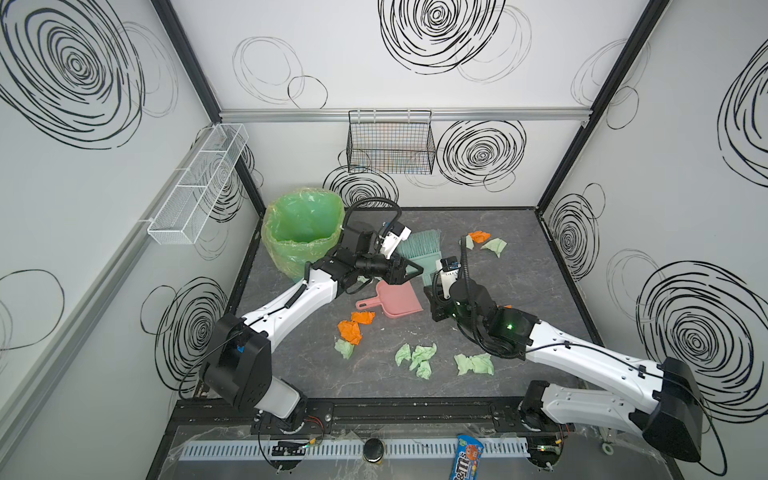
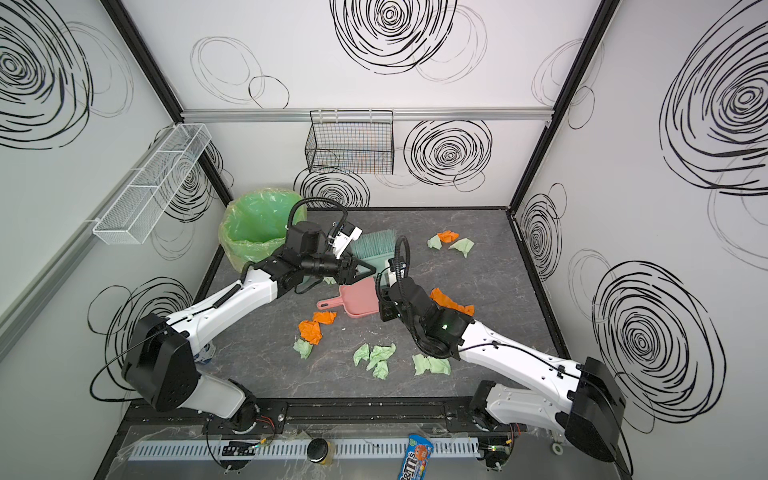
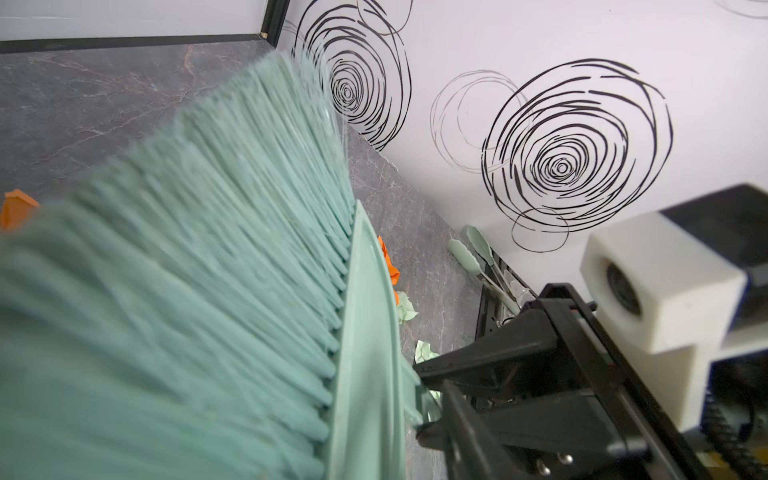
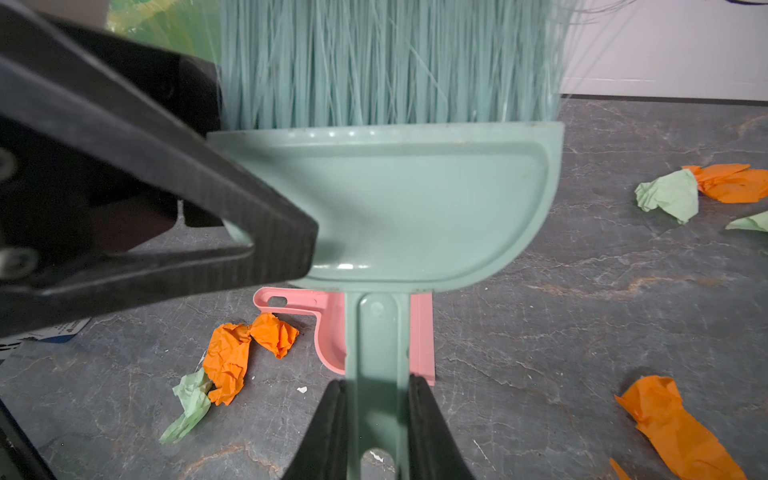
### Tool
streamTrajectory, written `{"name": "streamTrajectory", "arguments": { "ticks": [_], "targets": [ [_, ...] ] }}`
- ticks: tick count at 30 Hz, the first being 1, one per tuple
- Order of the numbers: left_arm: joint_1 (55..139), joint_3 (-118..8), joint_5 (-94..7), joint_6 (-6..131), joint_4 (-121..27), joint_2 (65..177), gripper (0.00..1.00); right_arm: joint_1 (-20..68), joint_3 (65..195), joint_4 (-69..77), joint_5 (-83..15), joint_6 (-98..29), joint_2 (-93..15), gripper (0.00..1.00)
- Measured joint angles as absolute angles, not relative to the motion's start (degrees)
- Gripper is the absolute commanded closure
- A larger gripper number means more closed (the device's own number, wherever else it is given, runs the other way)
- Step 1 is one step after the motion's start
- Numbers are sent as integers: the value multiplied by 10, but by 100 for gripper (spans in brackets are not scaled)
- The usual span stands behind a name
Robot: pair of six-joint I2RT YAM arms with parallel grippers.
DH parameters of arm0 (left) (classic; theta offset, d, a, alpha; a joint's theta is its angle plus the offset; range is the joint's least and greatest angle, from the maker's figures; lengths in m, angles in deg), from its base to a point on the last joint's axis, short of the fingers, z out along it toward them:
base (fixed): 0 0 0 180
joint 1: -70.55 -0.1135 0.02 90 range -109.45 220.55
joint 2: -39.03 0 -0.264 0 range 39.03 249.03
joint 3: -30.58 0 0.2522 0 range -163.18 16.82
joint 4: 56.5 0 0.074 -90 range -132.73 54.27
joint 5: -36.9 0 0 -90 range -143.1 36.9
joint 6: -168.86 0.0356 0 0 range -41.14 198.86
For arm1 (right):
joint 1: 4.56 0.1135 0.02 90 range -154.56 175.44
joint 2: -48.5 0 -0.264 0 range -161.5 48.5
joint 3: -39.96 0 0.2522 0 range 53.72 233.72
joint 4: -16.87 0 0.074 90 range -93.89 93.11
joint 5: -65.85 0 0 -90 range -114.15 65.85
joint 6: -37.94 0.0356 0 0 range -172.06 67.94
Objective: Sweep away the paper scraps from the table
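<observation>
While the right gripper (image 4: 377, 386) clamps the brush (image 4: 395, 208), paper scraps (image 4: 232, 357) lie scattered

We read only "m&m's", partly cut off, in white letters on the blue candy packet (image 1: 468, 455) lying across the slotted white strip (image 1: 232, 450).

Brush (image 3: 187, 291) bristles blurred; dustpan (image 4: 332, 330) mostly behind brush handle; paper scraps (image 2: 440, 296) partly hidden by arm.
</observation>
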State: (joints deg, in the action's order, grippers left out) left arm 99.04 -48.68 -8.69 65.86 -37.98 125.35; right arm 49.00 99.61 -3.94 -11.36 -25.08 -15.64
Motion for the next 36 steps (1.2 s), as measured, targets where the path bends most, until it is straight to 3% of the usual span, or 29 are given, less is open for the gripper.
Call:
{"name": "streamTrajectory", "arguments": {
  "ticks": [5,8,10,14,19,25,36],
  "targets": [
    [990,-489,-83,655,-377,1254,89,493,997,-40,-106,-251,-159,78],
    [996,-495,-76,659,-377,1252,96,493,997,-39,-103,-251,-166,77],
    [996,-495,-76,662,-375,1251,100,493,997,-39,-104,-251,-166,69],
    [992,-503,-75,679,-356,1251,100,493,986,-8,-124,-244,-157,50],
    [970,-513,-64,683,-356,1245,100,493,877,132,-171,-220,-70,40],
    [948,-506,-50,636,-416,1200,100,458,744,360,-244,-151,-22,44],
    [942,-448,-20,439,-636,1154,100,426,709,744,-298,-69,-140,56]
  ]
}}
